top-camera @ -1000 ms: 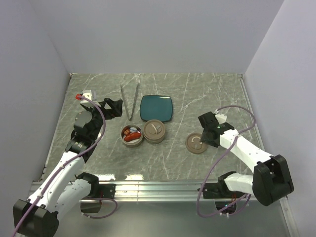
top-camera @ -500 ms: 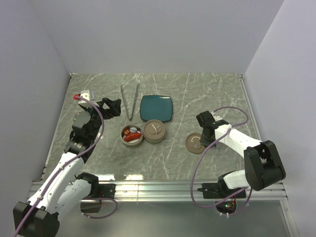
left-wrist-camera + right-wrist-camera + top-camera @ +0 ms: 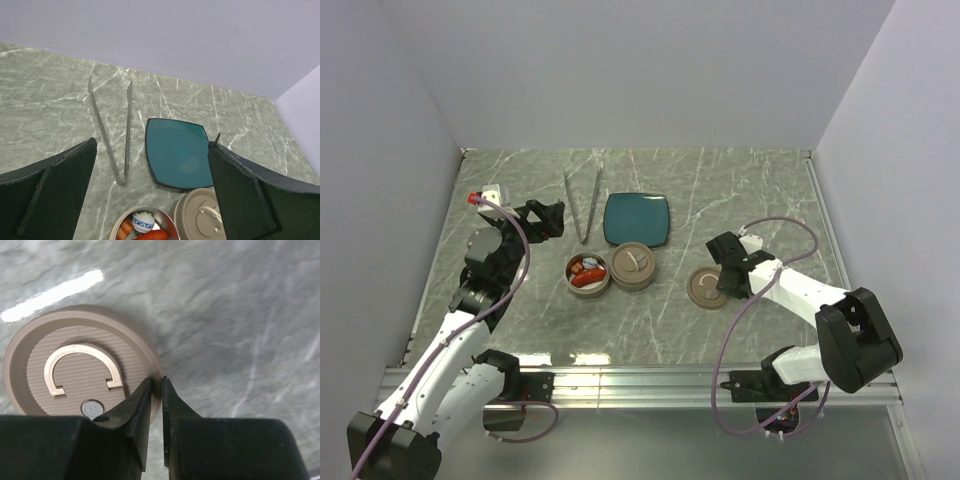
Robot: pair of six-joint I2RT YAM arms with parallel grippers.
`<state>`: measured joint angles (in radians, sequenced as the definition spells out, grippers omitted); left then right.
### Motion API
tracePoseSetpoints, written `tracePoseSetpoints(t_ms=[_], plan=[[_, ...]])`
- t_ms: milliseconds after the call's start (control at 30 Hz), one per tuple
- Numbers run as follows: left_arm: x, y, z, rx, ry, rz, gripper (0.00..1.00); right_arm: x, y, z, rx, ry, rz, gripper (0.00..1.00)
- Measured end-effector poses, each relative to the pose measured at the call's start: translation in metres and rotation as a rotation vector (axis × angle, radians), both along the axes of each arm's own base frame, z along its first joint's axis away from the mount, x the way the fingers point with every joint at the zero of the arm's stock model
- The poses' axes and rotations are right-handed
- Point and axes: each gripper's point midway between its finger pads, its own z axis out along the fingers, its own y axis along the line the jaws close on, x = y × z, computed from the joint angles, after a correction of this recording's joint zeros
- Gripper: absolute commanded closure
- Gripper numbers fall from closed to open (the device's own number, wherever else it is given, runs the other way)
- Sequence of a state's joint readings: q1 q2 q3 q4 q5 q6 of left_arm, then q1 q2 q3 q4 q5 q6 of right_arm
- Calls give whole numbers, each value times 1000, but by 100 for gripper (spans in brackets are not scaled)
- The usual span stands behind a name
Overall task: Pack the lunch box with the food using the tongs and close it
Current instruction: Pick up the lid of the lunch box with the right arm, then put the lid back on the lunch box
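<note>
The lunch box is two round tins. The open tin (image 3: 569,278) (image 3: 116,229) holds food: a red sausage (image 3: 588,279) (image 3: 154,235) and a small white-and-blue rice piece (image 3: 143,221). The other tin (image 3: 633,266) (image 3: 200,220) beside it wears its brown lid. A second brown lid (image 3: 705,288) (image 3: 80,365) lies to the right, and my right gripper (image 3: 722,282) (image 3: 156,382) is shut on its rim. The tongs (image 3: 584,205) (image 3: 128,125) lie on the table behind the tins. My left gripper (image 3: 548,215) (image 3: 152,144) hovers open, short of the tongs and holding nothing.
A teal rounded-square plate (image 3: 636,218) (image 3: 177,152) lies bare just behind the tins, right of the tongs. Grey walls close the marble table (image 3: 760,190) on three sides. A metal rail (image 3: 640,378) runs along the near edge.
My right gripper has closed on the loose lid's rim and shifted a little to the left, the lid moving with it. The left arm has barely moved.
</note>
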<state>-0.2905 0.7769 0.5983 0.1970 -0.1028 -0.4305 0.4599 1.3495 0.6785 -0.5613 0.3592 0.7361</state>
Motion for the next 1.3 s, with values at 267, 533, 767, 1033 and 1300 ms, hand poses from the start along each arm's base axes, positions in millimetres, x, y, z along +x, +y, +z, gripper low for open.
tracePoseSetpoints(t_ms=[267,533,767,1033,1300], plan=[[-1,1,0,-1,-3,2,1,-5,20,19,39,-42,55,100],[-1,1,0,-1,-2,3,1,3,29,73,92,-191,79,100],[-1,2,0,-1,-2,5,1,2,30,79,104,-209,96,100],[-1,2,0,-1,-2,5,0,21,48,119,143,-296,148,100],[-1,2,0,-1,-2,5,0,20,46,91,108,-232,130,82]])
